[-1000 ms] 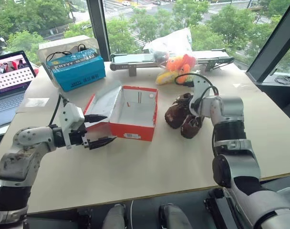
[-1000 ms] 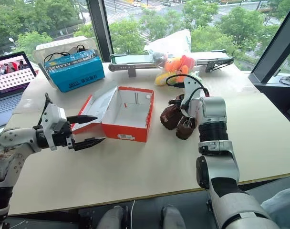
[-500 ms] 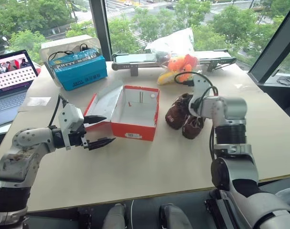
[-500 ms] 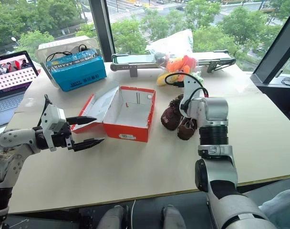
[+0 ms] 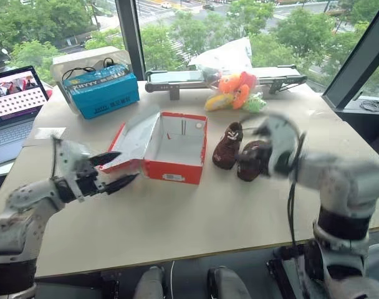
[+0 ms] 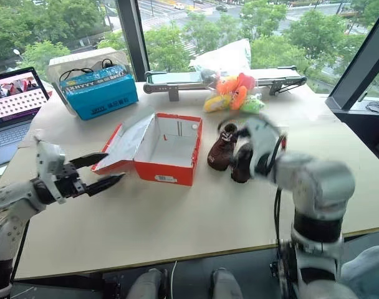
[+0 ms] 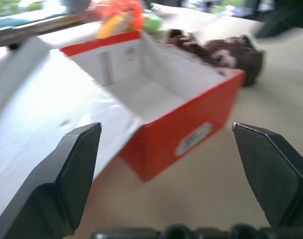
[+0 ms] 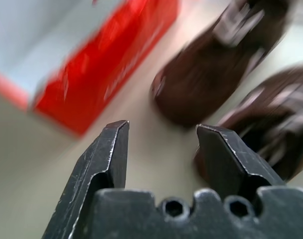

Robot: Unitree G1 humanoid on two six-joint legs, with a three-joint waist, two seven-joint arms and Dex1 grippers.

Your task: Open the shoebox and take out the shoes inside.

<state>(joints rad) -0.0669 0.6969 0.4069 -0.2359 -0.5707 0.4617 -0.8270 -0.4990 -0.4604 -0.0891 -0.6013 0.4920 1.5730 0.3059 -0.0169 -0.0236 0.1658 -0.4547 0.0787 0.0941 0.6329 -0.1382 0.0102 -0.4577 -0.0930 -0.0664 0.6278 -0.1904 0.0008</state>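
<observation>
The red shoebox [image 5: 176,163] stands open mid-table, its lid [image 5: 134,140] folded back to the left and its white inside bare. Both dark brown shoes [image 5: 227,147] [image 5: 250,162] rest on the table just right of it. My right gripper [image 8: 161,130] hovers open near the shoes, on their near right side, with nothing between its fingers; its wrist view has the two shoes [image 8: 216,74] and the box's red corner [image 8: 116,64] ahead. My left gripper [image 5: 124,168] is open, left of the box, pointing at the lid and apart from it.
A blue box [image 5: 103,93] and a laptop [image 5: 14,103] sit at the back left. Orange-green plush toys [image 5: 236,90], a plastic bag [image 5: 230,55] and a long grey device [image 5: 177,76] line the far edge. Bare table lies in front of the box.
My right gripper opened, left the shoes and pulled back toward me; the shoes now lie apart on the table. My left gripper slid left, away from the lid.
</observation>
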